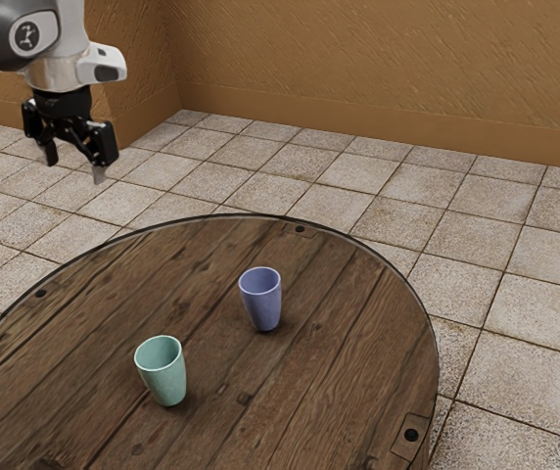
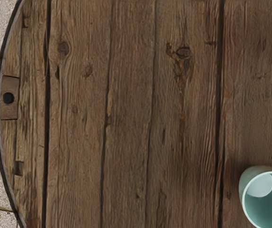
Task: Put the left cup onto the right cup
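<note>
well, ext view: tool (image 1: 74, 162) released, purple cup (image 1: 260, 298); wrist: teal cup (image 2: 268, 199) from above.

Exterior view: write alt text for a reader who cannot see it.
A green cup and a purple cup stand upright, apart, on a round wooden table. The open hand hangs empty at the upper left.

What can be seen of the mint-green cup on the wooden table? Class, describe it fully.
The mint-green cup is a plain, handleless tumbler, smooth and matte like plastic, tapering toward its base. It stands upright, mouth up and empty, on the round wooden table, apart from the purple cup. Only the table touches it; the open pincer hangs well clear.
</note>
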Robot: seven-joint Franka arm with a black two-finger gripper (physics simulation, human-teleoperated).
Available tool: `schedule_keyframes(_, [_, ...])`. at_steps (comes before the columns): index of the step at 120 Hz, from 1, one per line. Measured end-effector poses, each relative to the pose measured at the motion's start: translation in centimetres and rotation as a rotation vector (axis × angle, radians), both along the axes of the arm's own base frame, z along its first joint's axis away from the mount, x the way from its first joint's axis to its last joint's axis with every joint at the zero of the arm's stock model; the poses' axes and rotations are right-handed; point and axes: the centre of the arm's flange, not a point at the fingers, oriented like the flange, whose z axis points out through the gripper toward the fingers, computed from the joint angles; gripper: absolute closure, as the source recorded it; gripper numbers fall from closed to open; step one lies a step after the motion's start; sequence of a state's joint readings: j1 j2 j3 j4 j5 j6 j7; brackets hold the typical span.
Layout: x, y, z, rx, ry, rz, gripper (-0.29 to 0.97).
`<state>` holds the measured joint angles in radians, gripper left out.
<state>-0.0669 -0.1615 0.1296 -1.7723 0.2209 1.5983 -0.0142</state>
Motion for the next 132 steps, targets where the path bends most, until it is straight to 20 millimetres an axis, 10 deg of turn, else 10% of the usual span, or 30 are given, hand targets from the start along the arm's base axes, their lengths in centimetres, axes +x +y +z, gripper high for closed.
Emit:
schedule_keyframes(44, [0.5, -0.7, -2.4, -0.011, 0.028, -0.010, 0.00])
schedule_keyframes(132, [-4.1, -6.3, -21.9, -0.175, 0.127, -0.053, 0.00])
